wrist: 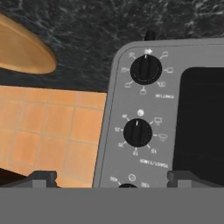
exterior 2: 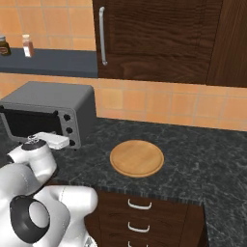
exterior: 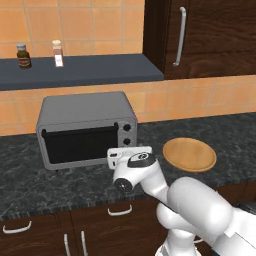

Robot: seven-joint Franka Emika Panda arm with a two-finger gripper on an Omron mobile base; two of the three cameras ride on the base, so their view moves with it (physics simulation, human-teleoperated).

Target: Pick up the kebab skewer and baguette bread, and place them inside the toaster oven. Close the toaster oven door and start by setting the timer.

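The grey toaster oven stands on the dark counter with its dark-glass door shut upright. My gripper hangs right in front of the oven's knob column, fingers spread wide and open, holding nothing. The hand view is rolled over. It looks at the control panel from close up, with one black knob and a second knob between my fingertips. The kebab skewer and the baguette bread are out of view.
A round wooden plate lies bare on the counter to the right of the oven. A dark shelf above carries two small bottles. A dark wall cabinet hangs at upper right. Drawers sit below the counter edge.
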